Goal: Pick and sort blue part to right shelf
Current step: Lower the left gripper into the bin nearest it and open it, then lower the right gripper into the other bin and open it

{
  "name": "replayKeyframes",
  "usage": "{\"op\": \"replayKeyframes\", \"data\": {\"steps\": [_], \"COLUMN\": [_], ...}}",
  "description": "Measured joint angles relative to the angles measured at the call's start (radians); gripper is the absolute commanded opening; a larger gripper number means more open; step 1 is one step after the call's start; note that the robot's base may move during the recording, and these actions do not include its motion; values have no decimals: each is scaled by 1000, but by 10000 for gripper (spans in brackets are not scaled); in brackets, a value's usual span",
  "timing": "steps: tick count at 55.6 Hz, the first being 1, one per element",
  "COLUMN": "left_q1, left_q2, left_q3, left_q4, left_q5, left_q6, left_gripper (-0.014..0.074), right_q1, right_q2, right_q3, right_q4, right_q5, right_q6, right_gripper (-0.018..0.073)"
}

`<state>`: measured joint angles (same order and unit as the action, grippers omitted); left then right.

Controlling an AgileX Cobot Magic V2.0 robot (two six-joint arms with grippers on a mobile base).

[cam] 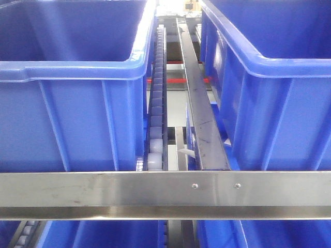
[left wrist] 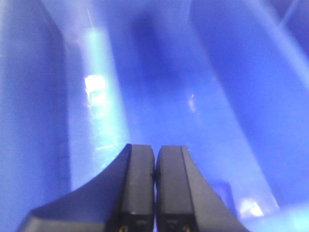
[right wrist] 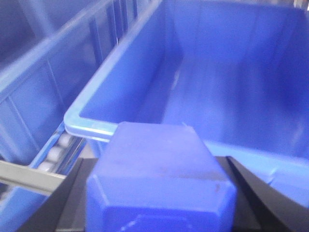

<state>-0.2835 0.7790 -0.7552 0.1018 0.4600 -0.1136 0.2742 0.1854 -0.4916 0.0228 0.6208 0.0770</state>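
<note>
- Filling the bottom of the right wrist view, the blue part sits clamped between the dark fingers of the right gripper, its flat top face and angled edges toward the camera.
- Just beyond the part lies the rounded near rim of a blue crate; the part is held at that rim, on the near side of it, not inside.
- Past that rim the crate's interior shows bare walls and floor running away from the camera.
- To the left of that crate, a roller track and a steel bar fill the narrow gap before a neighbouring ribbed crate.
- In the left wrist view, the left gripper has its two dark fingers pressed together with nothing between them, surrounded by blurred blue crate walls close on both sides.
- From the front view, the flat steel crossbar of the right shelf spans the whole width nearest the camera, with two screws right of centre.
- Behind the bar, two large crates stand left and right, with a line of roller wheels and a steel guide rail running away between them.
- More blue bins show below the crossbar.
</note>
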Motion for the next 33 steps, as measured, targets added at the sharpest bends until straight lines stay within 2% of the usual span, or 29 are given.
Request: {"op": "replayKeyframes", "data": {"steps": [10,22,33], "left_q1": [0,0,0], "left_q2": [-221,-428,-533], "left_q3": [138,291,335], "left_q4": [0,0,26], "left_q5": [-43,-95,-63], "left_q6": [0,-2,-49], "left_gripper": [125,126,127], "right_q1": [0,-6,-110], "right_q2": [223,553,830], "right_q3": [-119,-327,-559], "right_q4": [-34,-137,-148], "right_q5": [18,114,190], "right_q6": [76,137,142], "right_gripper": [227,227,227]}}
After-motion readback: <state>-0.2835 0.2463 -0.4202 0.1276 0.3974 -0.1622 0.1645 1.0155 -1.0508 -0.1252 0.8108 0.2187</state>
